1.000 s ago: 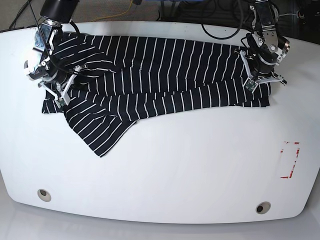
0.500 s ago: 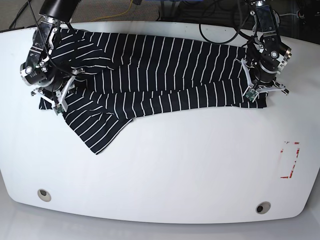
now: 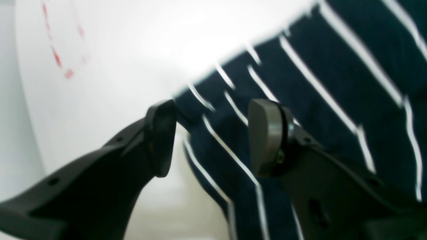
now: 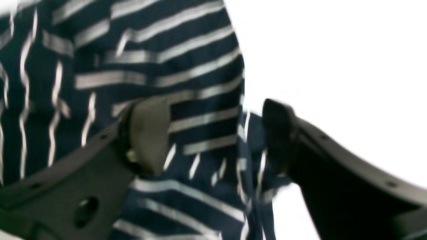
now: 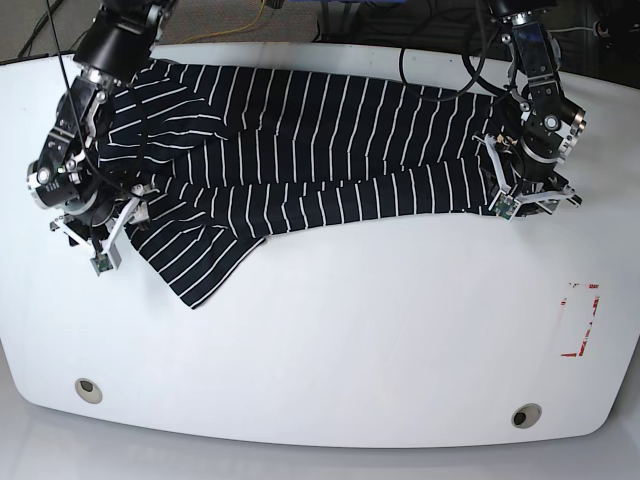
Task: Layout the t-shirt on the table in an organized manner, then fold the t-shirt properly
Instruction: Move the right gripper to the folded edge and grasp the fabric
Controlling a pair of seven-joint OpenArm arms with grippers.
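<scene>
1. The t-shirt [image 5: 310, 150] lies across the far half of the table [image 5: 330, 340], stretched sideways, with a loose flap hanging toward the near edge at the shirt's left end in the base view. It is spread but not yet squared, so I judge the laying-out step to be still in hand.
2. At the shirt's left end in the base view, the right gripper [image 4: 217, 136] has its jaws spread, with striped cloth lying between them. Neither pad presses the fabric, so nothing is pinched there. The wrist picture is blurred, so finer contact cannot be told.
3. To do this step well, that arm should lift clear of the bunched cloth without snagging it, then take the drooping flap near its corner and draw it out flat.
4. At the shirt's right end, the left gripper [image 3: 206, 136] also stands with jaws apart, straddling the hem corner. One pad sits over bare table beside the shirt's edge, the other over the cloth.
5. Here a clean release matters: rise straight up, so the taut edge stays straight.
6. The red-marked rectangle [image 5: 582, 320] lies well apart from the shirt, toward the near right.
</scene>
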